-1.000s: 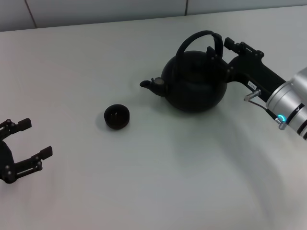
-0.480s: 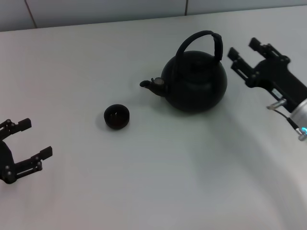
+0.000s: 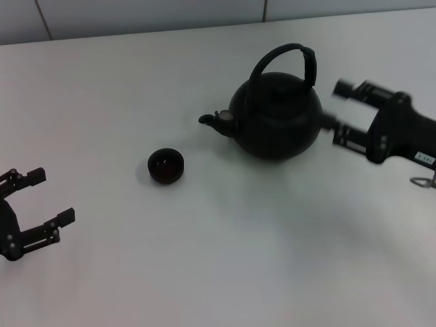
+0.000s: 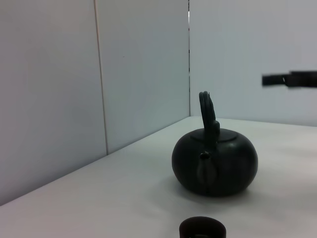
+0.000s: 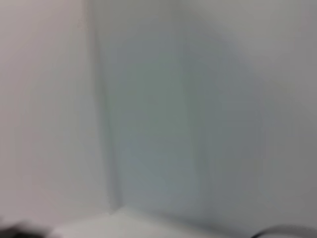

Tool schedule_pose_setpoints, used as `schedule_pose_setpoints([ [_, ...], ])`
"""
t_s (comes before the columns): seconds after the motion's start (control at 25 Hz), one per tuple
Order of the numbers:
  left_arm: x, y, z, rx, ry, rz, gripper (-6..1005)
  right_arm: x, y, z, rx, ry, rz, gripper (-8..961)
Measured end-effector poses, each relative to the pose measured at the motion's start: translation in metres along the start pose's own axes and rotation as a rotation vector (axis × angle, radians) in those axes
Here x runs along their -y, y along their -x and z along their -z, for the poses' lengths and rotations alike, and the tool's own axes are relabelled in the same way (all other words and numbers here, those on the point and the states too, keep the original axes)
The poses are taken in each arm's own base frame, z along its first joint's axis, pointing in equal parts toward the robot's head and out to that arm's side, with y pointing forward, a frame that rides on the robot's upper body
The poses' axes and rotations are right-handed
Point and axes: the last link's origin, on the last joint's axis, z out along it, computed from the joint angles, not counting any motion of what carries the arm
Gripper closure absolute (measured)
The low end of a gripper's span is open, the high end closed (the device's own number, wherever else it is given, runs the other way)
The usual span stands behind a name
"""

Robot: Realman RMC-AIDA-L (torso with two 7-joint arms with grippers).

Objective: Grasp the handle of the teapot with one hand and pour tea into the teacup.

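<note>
The black teapot (image 3: pixel 276 119) stands upright on the white table, its spout pointing toward my left. Its arched handle (image 3: pixel 283 50) rises over the lid, with the thicker sleeve on the right side. The small black teacup (image 3: pixel 165 165) sits left of the spout, apart from it. My right gripper (image 3: pixel 340 112) is open and empty just right of the teapot's body, not touching it. My left gripper (image 3: pixel 49 196) is open and empty at the table's near left. The left wrist view shows the teapot (image 4: pixel 214 166), its handle (image 4: pixel 208 111), the teacup (image 4: pixel 202 229) and a right fingertip (image 4: pixel 282 79).
The white table (image 3: pixel 218 259) runs back to a tiled wall (image 3: pixel 150 13). The right wrist view shows only a blurred wall corner (image 5: pixel 148 124).
My right gripper has drawn back from the handle's sleeve, moving right and up beside the teapot's body. The teapot, teacup and left arm have not moved.
</note>
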Motion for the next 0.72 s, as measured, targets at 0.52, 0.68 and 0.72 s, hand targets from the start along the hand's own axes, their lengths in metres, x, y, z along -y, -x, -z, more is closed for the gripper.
schedule_pose_setpoints([
  [0.52,0.015,-0.019,-0.006,0.061,0.092,0.021,162,0.027,0.015,-0.024,-0.470,0.290,0.041,309],
  [0.68,0.025,-0.029,-0.013,0.095,0.149,0.029,162,0.028,0.015,-0.027,-0.494,0.301,0.065,309],
  [0.72,0.025,-0.029,-0.013,0.095,0.149,0.029,162,0.028,0.015,-0.027,-0.494,0.301,0.065,309],
])
